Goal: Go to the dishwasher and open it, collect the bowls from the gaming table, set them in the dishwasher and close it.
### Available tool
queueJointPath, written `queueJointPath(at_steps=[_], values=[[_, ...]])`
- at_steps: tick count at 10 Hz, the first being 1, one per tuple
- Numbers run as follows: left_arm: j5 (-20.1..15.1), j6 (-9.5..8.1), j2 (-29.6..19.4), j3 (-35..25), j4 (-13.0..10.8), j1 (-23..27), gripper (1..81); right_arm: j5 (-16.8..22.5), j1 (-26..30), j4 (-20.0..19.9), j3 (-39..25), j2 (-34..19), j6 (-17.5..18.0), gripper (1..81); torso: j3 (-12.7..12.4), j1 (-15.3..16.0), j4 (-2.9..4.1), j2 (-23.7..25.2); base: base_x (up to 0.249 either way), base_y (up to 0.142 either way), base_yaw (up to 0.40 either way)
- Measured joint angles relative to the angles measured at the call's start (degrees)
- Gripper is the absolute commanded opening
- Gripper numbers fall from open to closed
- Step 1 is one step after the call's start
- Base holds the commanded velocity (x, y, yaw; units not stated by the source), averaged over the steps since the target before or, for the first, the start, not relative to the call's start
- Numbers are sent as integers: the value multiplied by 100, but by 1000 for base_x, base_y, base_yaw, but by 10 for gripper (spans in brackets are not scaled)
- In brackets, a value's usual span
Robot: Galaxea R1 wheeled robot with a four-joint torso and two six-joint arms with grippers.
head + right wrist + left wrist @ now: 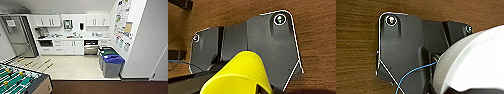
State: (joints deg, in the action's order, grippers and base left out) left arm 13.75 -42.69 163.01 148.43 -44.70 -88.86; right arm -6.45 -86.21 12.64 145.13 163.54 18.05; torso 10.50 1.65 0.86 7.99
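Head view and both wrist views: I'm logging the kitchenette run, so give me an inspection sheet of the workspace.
Surface: pale kitchenette floor, brown wood-look floor nearer the camera.
Job's things: dishwasher under the counter, looks closed; white bowl large in the left wrist view, yellow bowl large in the right wrist view.
Clutter: small items on the counter, too blurred to name.
Grippers: fingers not discernible.
Cables: thin blue wire across the dark plate.
Surroundings: foosball table, blue-lidded bin, green-lidded bin, refrigerator, wall posters.

Steel dishwasher (91, 47) under far counter
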Motion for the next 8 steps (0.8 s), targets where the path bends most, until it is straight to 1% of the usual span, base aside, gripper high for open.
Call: queueJointPath(at_steps=[8], values=[[-4,-2,-4,-11,6,-12,10,4,2,2,55,44,0,10,0,0,0,0,158,0,0]])
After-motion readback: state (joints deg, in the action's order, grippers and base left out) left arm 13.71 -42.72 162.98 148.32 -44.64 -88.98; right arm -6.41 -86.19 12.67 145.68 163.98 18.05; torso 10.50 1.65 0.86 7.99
